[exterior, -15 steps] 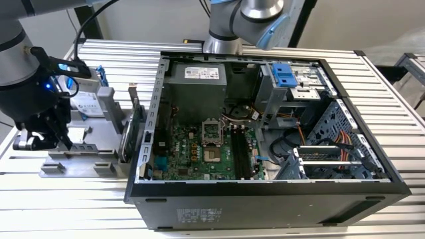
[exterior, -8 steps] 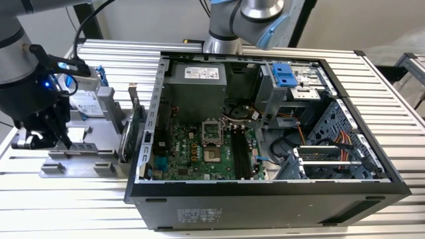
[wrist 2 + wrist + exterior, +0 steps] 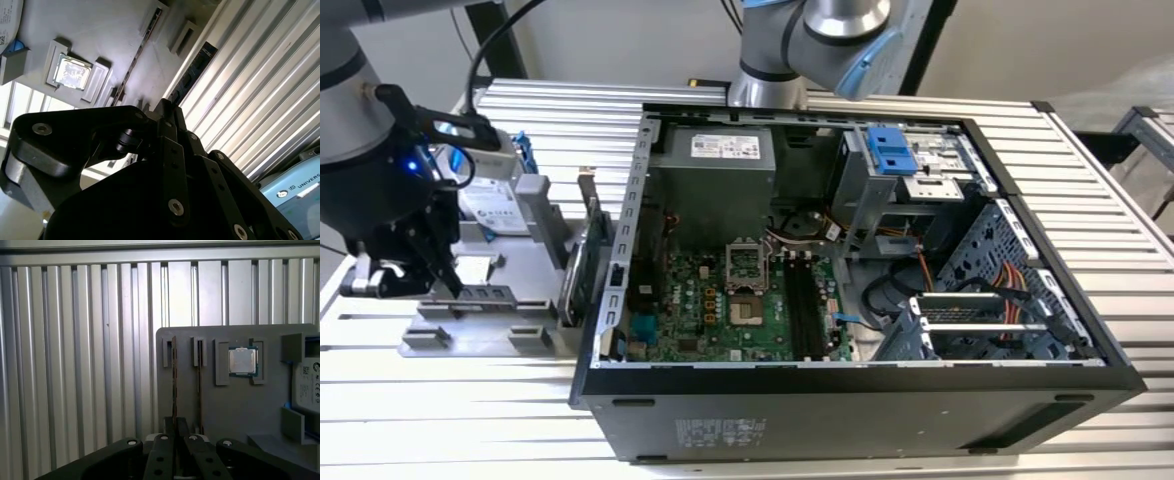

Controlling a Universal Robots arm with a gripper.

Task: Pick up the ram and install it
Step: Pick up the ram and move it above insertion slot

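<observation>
The ram (image 3: 174, 375) is held on edge in my gripper above the grey parts holder (image 3: 240, 405), outside the computer case on the exterior view's left. My gripper (image 3: 174, 426) sits over one end of it, its black fingers pressed close on either side of the stick. In the second wrist view the ram (image 3: 192, 75) runs away from the fingertips (image 3: 169, 107). In the exterior view the gripper (image 3: 451, 288) hangs low over the holder (image 3: 480, 335), with the ram (image 3: 491, 294) beside its tips. A second stick (image 3: 199, 385) stands in a slot of the holder.
The holder also carries a processor chip (image 3: 242, 361), a hard drive (image 3: 494, 205) in a blue frame and a green expansion card (image 3: 594, 260). The open computer case (image 3: 854, 410) lies on the exterior view's right, with memory slots (image 3: 807, 310) on its motherboard. A second arm's base (image 3: 781, 70) stands behind it.
</observation>
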